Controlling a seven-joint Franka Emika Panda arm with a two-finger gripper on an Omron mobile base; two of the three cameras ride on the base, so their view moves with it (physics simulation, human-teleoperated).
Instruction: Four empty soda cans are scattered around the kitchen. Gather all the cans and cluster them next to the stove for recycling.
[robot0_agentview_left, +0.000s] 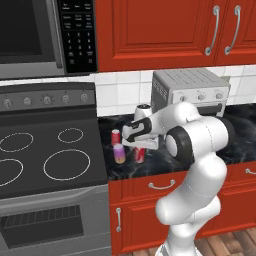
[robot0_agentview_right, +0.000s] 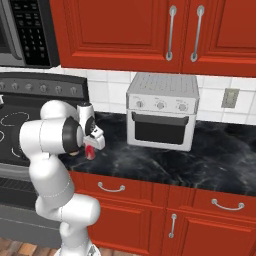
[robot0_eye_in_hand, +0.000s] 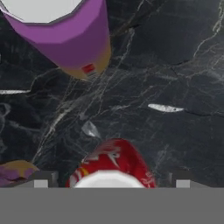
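On the bench (robot0_agentview_left: 150, 167) right of the stove (robot0_agentview_left: 45, 150): purple can (robot0_agentview_left: 119, 153), two red cans (robot0_agentview_left: 139, 154) clustered under the end effector (robot0_agentview_left: 139, 146). Right base: red can upright. Hand view: fingertips (robot0_eye_in_hand: 41, 179) spread astride red can (robot0_eye_in_hand: 111, 168); careless withdrawal risks toppling it.

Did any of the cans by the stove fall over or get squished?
No. The three cans, two red cans and the purple can, stand upright on the counter beside the stove; nothing looks dented or spilled.

Red can (robot0_agentview_right: 90, 151) partly behind arm
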